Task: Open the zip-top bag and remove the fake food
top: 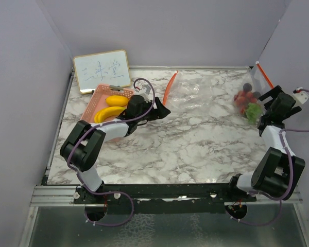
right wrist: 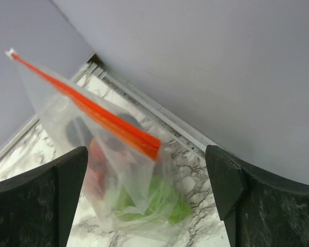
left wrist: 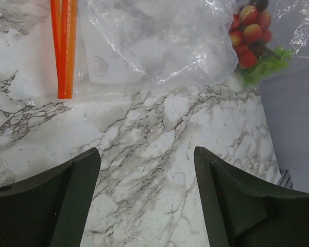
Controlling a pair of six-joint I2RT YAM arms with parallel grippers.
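A zip-top bag (top: 251, 92) with an orange zip (right wrist: 92, 110) stands at the right wall, holding fake food: a red berry cluster (top: 242, 98), a green piece (right wrist: 165, 203) and a dark piece (right wrist: 77, 131). My right gripper (right wrist: 147, 152) is open just in front of it, and the bag (right wrist: 129, 175) sits beyond the fingertips, unclamped. A second clear bag (left wrist: 159, 41) with an orange zip (left wrist: 64, 46) lies flat at mid-back, looking empty. My left gripper (left wrist: 147, 152) hangs open over bare marble in front of it. A yellow banana (top: 109, 113) and lemon (top: 116, 100) lie in the pink basket (top: 95, 100).
A small whiteboard (top: 102, 70) leans at the back left behind the basket. Grey walls close in the table on the left, back and right. The right arm (top: 275, 154) stands close to the right wall. A metal rail (top: 165, 193) runs along the front edge.
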